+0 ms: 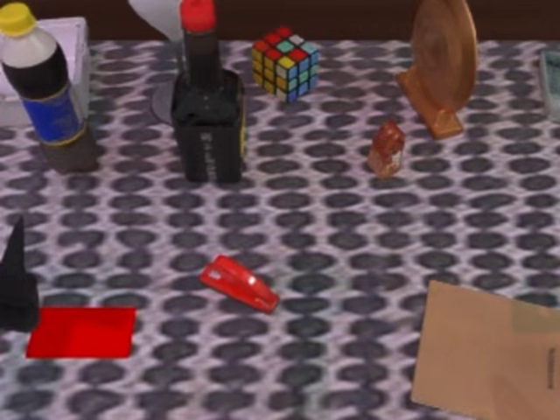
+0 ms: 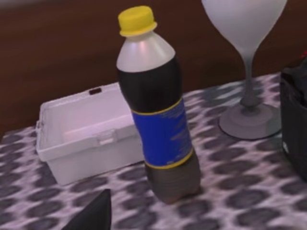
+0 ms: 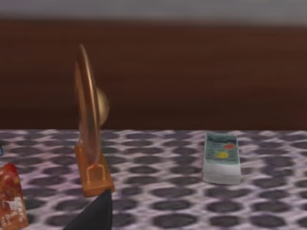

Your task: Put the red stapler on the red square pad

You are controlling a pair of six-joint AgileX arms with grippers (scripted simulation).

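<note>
Cardboard, a flat tan sheet (image 1: 490,359), fills the near right corner of the patterned bench (image 1: 350,262) and has no part in the job. On the near left lies the thin bright red square pad (image 1: 81,332), bare and flat, so nothing needs clearing before something is set on it. The left gripper (image 1: 17,289) shows as a dark pointed shape touching or just over the pad's left edge, a handy starting post for a short reach; whether its fingers are released or clenched I cannot tell. The right gripper is out of the top view, and its wrist view shows only one dark tip, so its fingers cannot be judged either.

A little farther in, right of the pad and apart from it, the small glossy red wedge-shaped stapler (image 1: 239,283) rests aslant on the bench, untouched. It lies closer to the left arm, which looks the likelier one to fetch it.

Farther back stand a dark cola bottle with yellow cap (image 1: 48,87), a white plastic tray (image 2: 81,134), a black red-capped bottle (image 1: 207,105), a Rubik's cube (image 1: 285,63) and a copper disc on a stand (image 1: 442,66), all well clear of the route.
</note>
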